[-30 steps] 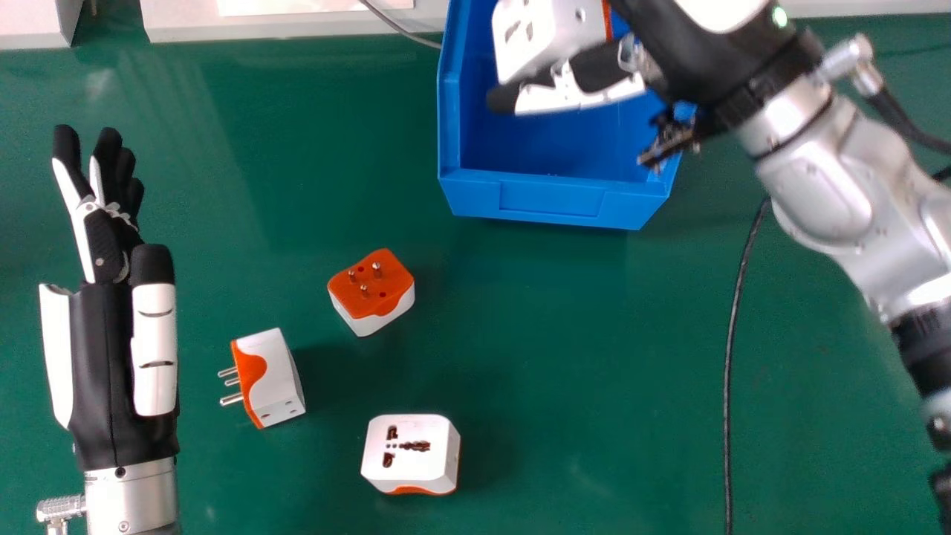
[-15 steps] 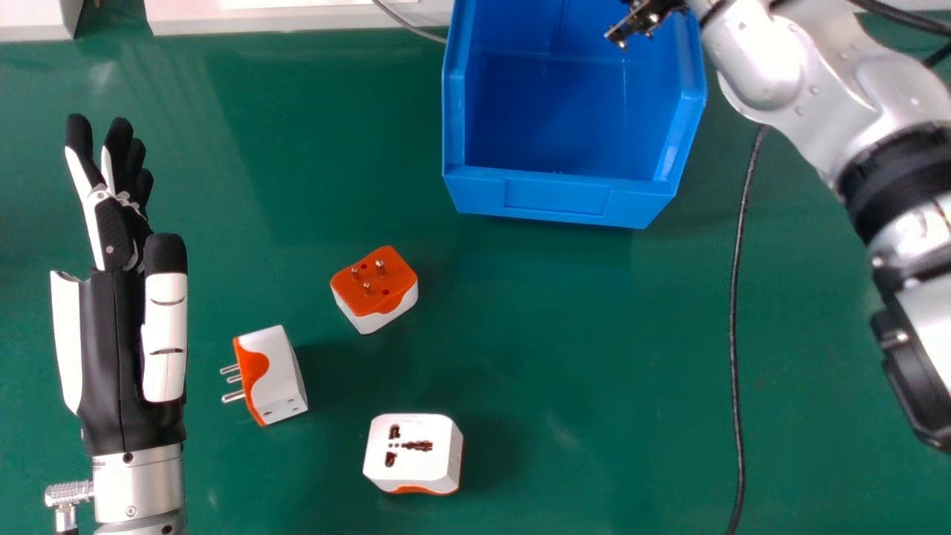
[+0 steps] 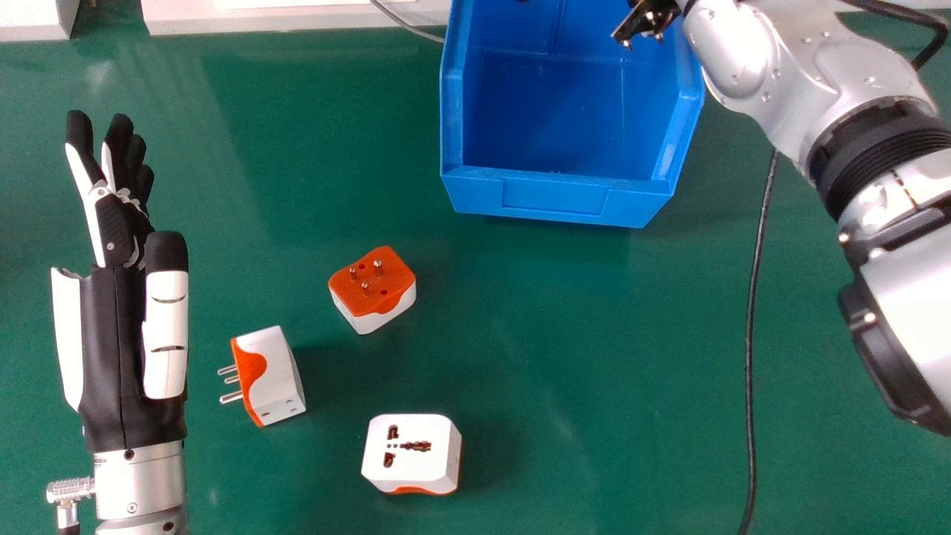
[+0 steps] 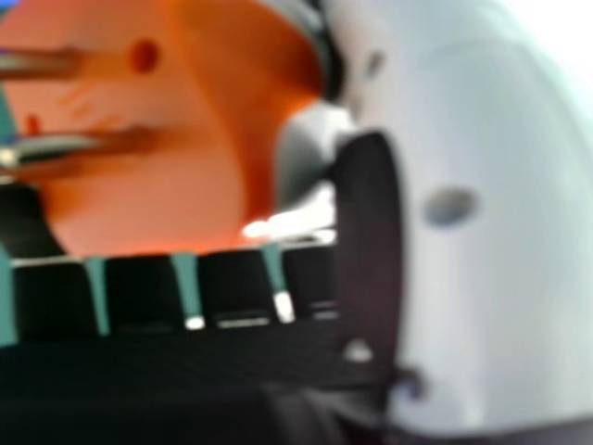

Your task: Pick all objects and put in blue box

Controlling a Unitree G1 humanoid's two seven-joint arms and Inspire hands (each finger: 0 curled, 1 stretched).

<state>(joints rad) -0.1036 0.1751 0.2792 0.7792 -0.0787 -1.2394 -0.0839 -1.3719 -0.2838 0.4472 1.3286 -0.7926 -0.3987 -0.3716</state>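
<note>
Adapter (image 4: 139, 195) gripped in right hand (image 4: 482, 297). Left hand (image 3: 115, 334) open above desk (image 3: 579, 357). On desk: pins-up adapter (image 3: 371, 290), sideways-pins adapter (image 3: 271, 379), sockets-up adapter (image 3: 412, 453), blue box (image 3: 553, 195).

L robot hand (image 3: 115, 223) is showing blk fingers (image 3: 79, 134), slim wht strips & wht shell panels, a seamed wht thumb (image 3: 165, 319) w/ blk tip, while silver L forearm (image 3: 137, 487) is sporting small screws & a knurled metal connector (image 3: 69, 489) w/ blk cable. R arm (image 3: 806, 59) is wearing rounded, shiny silver casing w/ tiny screws & a ribbed blk collar (image 3: 877, 152). R robot hand (image 4: 500, 297) is showing blk fingers & a smooth, pale thumb shell w/ round grey fastener (image 4: 450, 206).
</note>
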